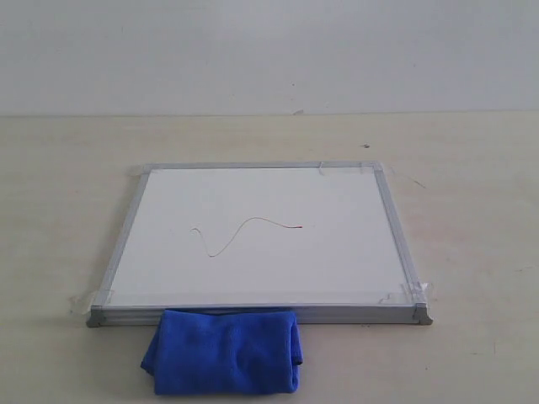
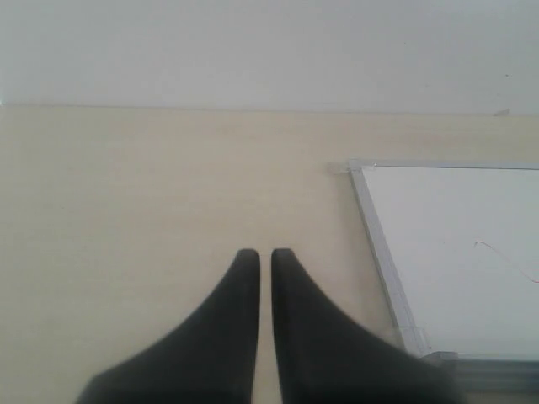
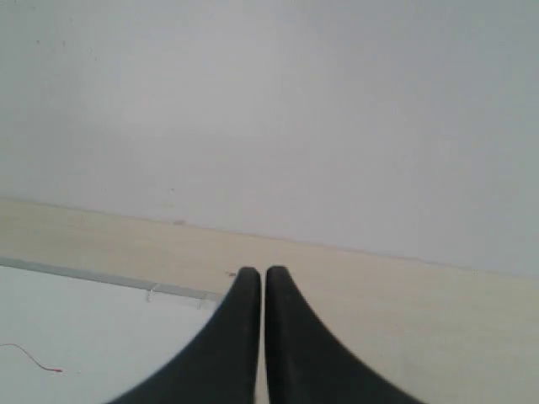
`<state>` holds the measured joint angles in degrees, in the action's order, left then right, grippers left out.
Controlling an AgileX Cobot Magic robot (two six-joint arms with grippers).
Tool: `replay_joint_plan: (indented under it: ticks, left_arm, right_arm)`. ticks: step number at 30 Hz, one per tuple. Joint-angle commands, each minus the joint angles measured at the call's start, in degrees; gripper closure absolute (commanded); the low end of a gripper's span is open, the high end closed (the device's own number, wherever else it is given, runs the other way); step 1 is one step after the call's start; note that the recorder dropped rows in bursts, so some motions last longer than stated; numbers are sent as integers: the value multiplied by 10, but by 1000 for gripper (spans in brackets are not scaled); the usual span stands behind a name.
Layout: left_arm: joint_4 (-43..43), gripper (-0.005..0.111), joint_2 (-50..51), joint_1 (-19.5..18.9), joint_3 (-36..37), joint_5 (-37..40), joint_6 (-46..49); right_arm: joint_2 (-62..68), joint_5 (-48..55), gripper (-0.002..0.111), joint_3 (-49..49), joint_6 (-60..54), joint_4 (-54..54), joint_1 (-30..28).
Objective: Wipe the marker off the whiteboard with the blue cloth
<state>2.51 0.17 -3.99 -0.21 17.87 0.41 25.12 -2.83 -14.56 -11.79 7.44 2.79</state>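
Exterior view: whiteboard (image 1: pixel 168 252), silver-framed, flat on a pale wooden table (image 1: pixel 480 252); corners fixed with clear tape (image 1: pixel 401 295), presumably so the board will not slide under wiping; marker line (image 1: pixel 244 230), thin and wavy, red at its right end, near the board's middle; blue cloth (image 1: pixel 223 362), folded, on the table with its far edge against or just over the board's near frame, left of centre, seemingly staged for an easy pick-up; neither arm appears, so nothing holds the cloth and the line is unwiped.

Left wrist view: left gripper (image 2: pixel 264 252), dark fingers drawn together to a thin slit, nothing between them, over bare table just beside the board's left frame; a taped corner and the line's left end show; the cloth does not.

Right wrist view: right gripper (image 3: pixel 257 271), fingers likewise nearly touching and empty, over the table by the board's far right part; only the line's red tip shows; a grey wall (image 3: pixel 337 109) fills most of the picture; no cloth; both wrist views supply the finger states that the exterior view lacks.
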Motion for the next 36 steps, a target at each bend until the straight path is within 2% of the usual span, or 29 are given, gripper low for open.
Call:
replay_joint_plan:
  ticks: [1,11,16,19,23,27,32,36]
  left_arm:
    - [-2,102,-2,-1,2,-4,0]
    - [-2,102,-2,-1,2,-4,0]
    - [-2,102,-2,-1,2,-4,0]
    - [-2,102,-2,-1,2,-4,0]
    - [-2,102,-2,-1,2,-4,0]
    - [-2,102,-2,-1,2,-4,0]
    - [-2,102,-2,-1,2,-4,0]
    - [-2,102,-2,-1,2,-4,0]
  right_arm:
    - [42,-30,108,-16,6,-4,-4]
    - [51,-111,108,-16,45,-4,-4]
    - [114,-113,108,-17,64,-4,-2]
    - [176,-102,108,-34,64,-4,21]
    - [258,-101,108,-86,33,-17,84]
    - [319,-135,108,-137,21,-21,134]
    - [359,-144,108,-184,22,-27,152]
    - [393,-58,108,-236,21,-64,152]
